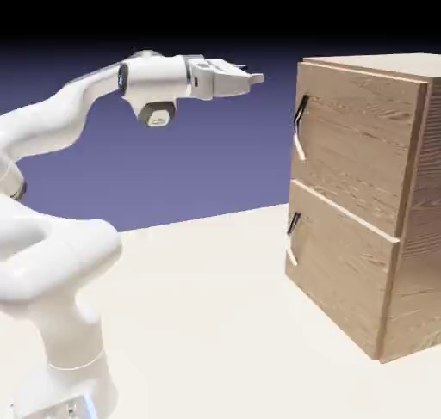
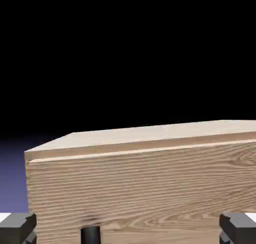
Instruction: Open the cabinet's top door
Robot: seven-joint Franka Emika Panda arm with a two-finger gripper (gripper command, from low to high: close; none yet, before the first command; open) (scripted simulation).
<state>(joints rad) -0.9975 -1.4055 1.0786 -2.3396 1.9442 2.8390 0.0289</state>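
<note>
While the cabinet (image 1: 366, 194) stands upright on the table (image 1: 215, 323) at the right of the exterior view, its long axis runs vertically and its two front panels face left, toward the arm. Its top door (image 1: 353, 142) sits flush and closed, occupying the upper half of that front. A slim black-and-white handle (image 1: 299, 126) is mounted near the panel's left edge in that view; the bar runs roughly vertically, parallel to the door edge, standing slightly proud of the wood. Below it, the lower panel (image 1: 340, 275) carries a similar handle (image 1: 292, 237) and is also shut. The gripper (image 1: 250, 75) is held level, pointing toward the cabinet, at about the height of the cabinet's top edge and clearly apart from the door, with open space between fingertips and wood. In the hand view the fingers (image 2: 17, 227) appear at the two lower corners, spread wide with nothing between them but the door face. The cabinet's top corner fills the lower half of that view, and the handle's dark end (image 2: 90, 234) shows low between the fingers, nearer the left one.
</note>
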